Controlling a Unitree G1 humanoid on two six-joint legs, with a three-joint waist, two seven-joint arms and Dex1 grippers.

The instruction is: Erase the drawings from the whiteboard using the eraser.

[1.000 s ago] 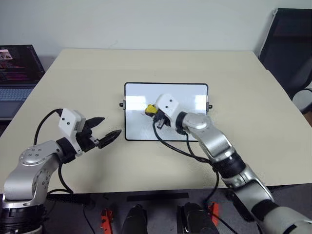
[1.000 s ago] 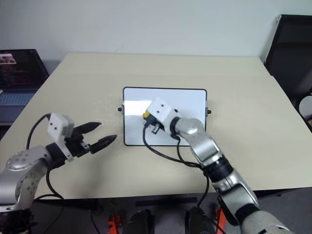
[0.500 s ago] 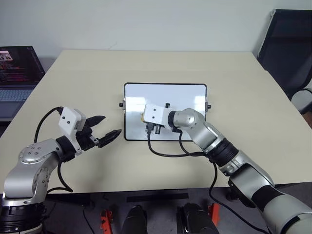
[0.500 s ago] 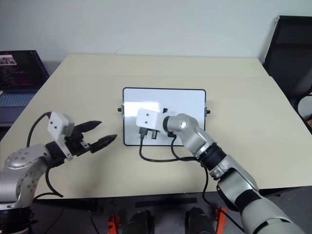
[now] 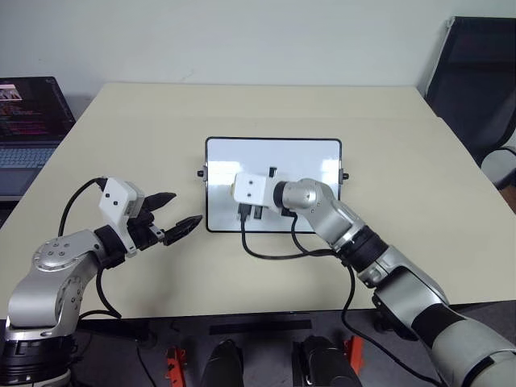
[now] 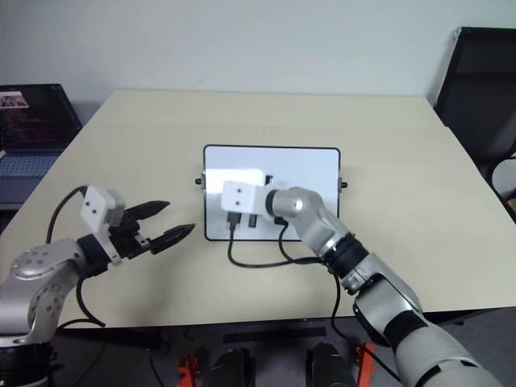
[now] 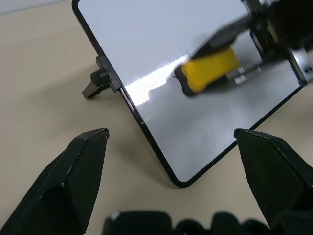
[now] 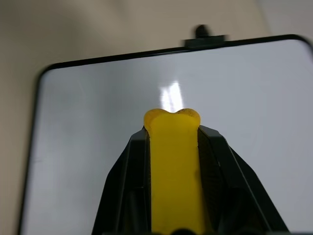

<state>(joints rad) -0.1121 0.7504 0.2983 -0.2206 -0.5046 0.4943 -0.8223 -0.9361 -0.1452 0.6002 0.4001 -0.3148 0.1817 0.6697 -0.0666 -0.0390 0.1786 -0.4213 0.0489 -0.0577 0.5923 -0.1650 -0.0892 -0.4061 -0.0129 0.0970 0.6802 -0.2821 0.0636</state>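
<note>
The whiteboard (image 5: 306, 153) lies flat in the middle of the tan table, with a thin black frame and small side knobs. My right gripper (image 8: 172, 129) is shut on the yellow eraser (image 8: 175, 176), which it holds against the left half of the board. In the left wrist view the eraser (image 7: 210, 68) rests on the glossy surface. A tiny dark mark (image 7: 214, 145) of the drawings sits near the board's near edge. My left gripper (image 5: 184, 208) hovers open to the left of the board, with nothing between its fingers.
An open laptop (image 5: 28, 113) stands off the table's left side. A black chair (image 5: 476, 81) is at the far right. A black cable (image 5: 266, 251) from my right wrist loops onto the table in front of the board.
My right gripper slid the eraser leftward and nearer across the board, and its wrist rolled so the white camera box now covers the eraser from above. The left arm stayed still.
</note>
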